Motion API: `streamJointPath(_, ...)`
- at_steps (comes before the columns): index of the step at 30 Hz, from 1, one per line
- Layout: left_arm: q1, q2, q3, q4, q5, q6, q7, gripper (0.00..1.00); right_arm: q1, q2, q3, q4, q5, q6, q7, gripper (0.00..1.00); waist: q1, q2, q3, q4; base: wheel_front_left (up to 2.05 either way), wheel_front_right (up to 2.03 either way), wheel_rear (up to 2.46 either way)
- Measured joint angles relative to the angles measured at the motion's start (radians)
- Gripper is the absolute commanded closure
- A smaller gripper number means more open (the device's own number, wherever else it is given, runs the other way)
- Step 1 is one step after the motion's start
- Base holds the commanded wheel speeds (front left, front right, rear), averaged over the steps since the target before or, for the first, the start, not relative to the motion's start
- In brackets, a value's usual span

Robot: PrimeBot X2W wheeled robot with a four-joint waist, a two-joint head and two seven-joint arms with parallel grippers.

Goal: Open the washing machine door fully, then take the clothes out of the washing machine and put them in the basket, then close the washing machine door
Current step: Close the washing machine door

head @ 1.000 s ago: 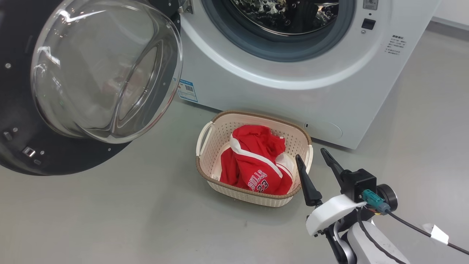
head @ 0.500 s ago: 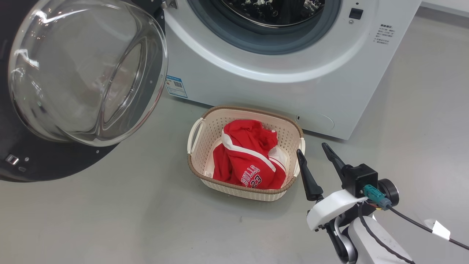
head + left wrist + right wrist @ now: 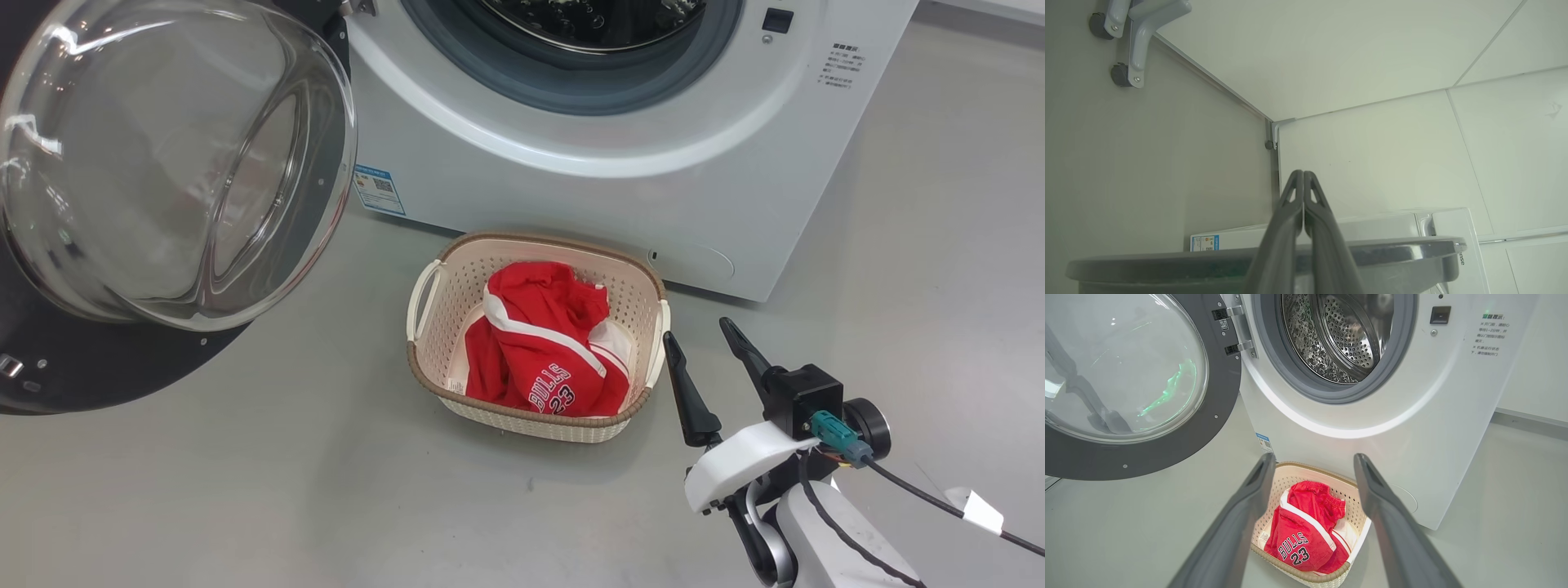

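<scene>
The washing machine door [image 3: 163,163] stands swung open at the left, its glass bowl bulging toward me. The white washing machine [image 3: 571,188] shows a steel drum [image 3: 1339,339] with no cloth in sight. On the floor in front sits the cream basket [image 3: 531,242] with the red clothes [image 3: 539,343] lying inside, also in the right wrist view [image 3: 1298,535]. My right gripper [image 3: 696,330] hangs open and holds nothing, just right of the basket [image 3: 1290,467]. My left gripper [image 3: 1303,173] is shut on nothing, its fingers rising past the door's grey edge [image 3: 1392,249].
Grey floor lies all around the basket. White wall panels and a grey caster leg [image 3: 1126,41] appear behind the door in the left wrist view. A black cable with a white tag [image 3: 971,510] trails from my right wrist.
The whole head picture has slid left and up a little, so the camera has moved. The right gripper stays open in the same spot; the clothes and basket lie unchanged.
</scene>
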Motion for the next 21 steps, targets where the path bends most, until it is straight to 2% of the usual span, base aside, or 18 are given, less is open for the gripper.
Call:
streamJointPath(15,-0.046,0.014,-0.050,0.061,0.000,-0.007,0.091,1.00,-0.003,0.000,0.001,0.000,0.009,0.000,0.000,0.00,-0.0001,0.0000,0.008,-0.017,0.00,0.00,0.00)
streamJointPath(21,-0.051,0.023,-0.057,0.072,-0.002,-0.029,0.132,1.00,-0.004,0.000,0.000,0.000,0.014,0.000,0.000,0.00,-0.0001,0.0000,0.012,-0.021,0.00,0.00,0.00)
